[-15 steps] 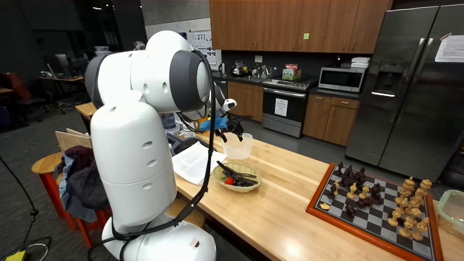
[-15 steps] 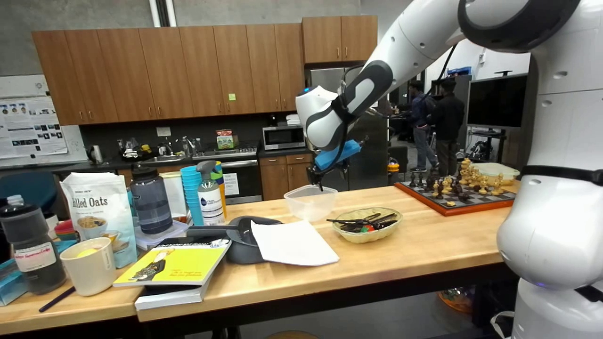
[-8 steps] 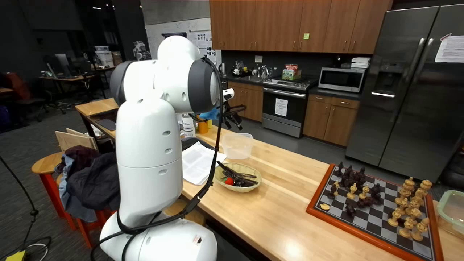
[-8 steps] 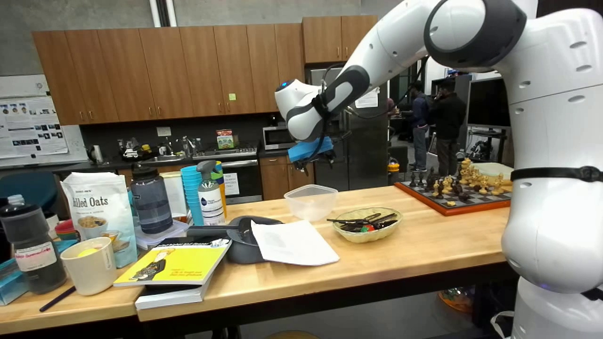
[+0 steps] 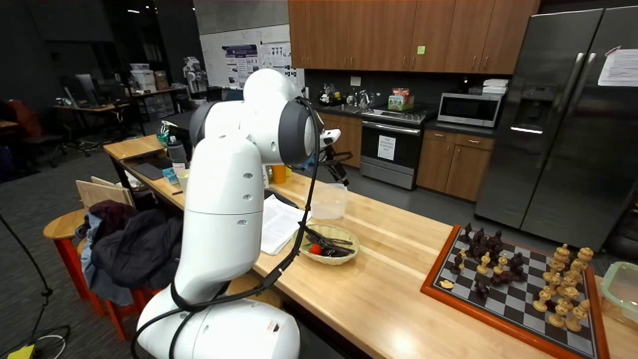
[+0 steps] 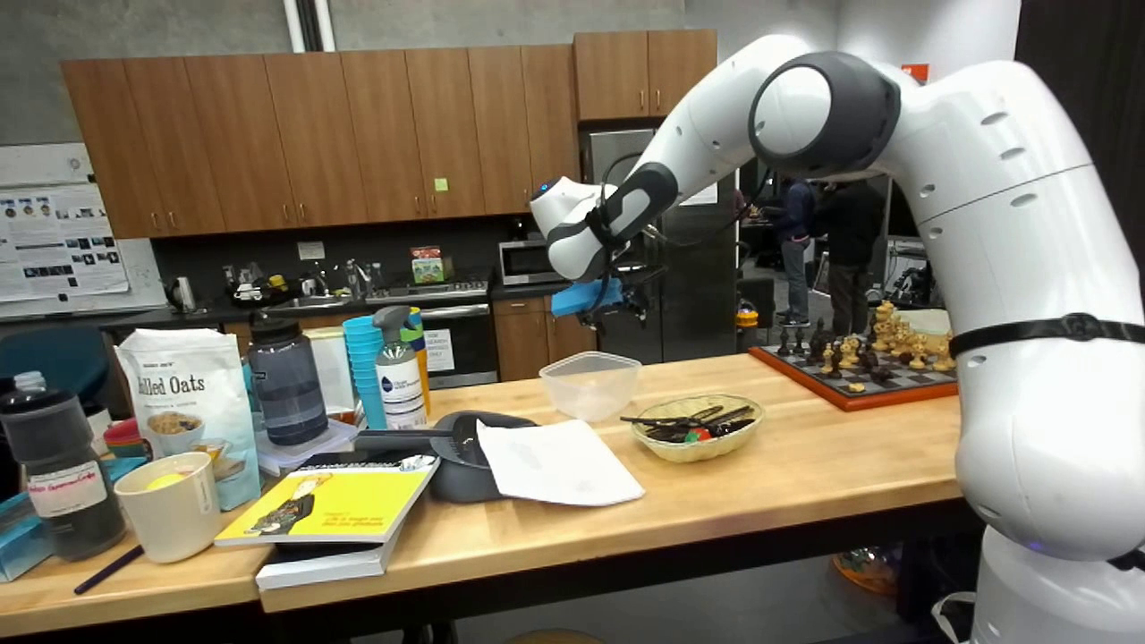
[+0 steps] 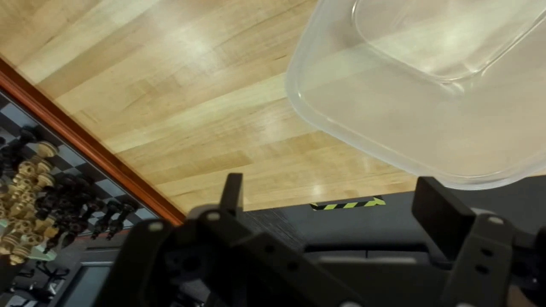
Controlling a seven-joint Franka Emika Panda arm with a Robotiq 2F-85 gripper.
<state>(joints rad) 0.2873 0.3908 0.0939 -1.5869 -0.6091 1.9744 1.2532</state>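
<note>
At the left end of the bench (image 6: pixel 832 456), in an exterior view, a dark bottle (image 6: pixel 63 474), a mug (image 6: pixel 170 514) and a bag of oats (image 6: pixel 183 385) stand close together, with a yellow-covered book (image 6: pixel 331 501) lying near them and stacked blue cups (image 6: pixel 362 367) and a spray bottle (image 6: pixel 400 385) behind. Next, sheets of paper (image 6: pixel 559 465) lie partly over a dark pan-like item (image 6: pixel 465 478). Mid-bench, near the far edge, a translucent plastic container (image 6: pixel 586 394) stands upright, mouth up; the gripper (image 7: pixel 332 198) hangs above it, apart from it, jaws spread wide and nothing between them. In the wrist view the container sits off toward the upper right, so a good approach, I judge, first centres one wall between the fingers, then lowers straight and slowly. The thin plastic would probably flex, so a gentle squeeze should do; a sideways knock could slide it over the edge. Just right of it, a basket (image 6: pixel 716 447) holds dark sticks (image 6: pixel 671 420) and a small red thing (image 6: pixel 699 434), worth steering clear of. Furthest right, a chessboard (image 6: pixel 894 398) carries its pieces.
</note>
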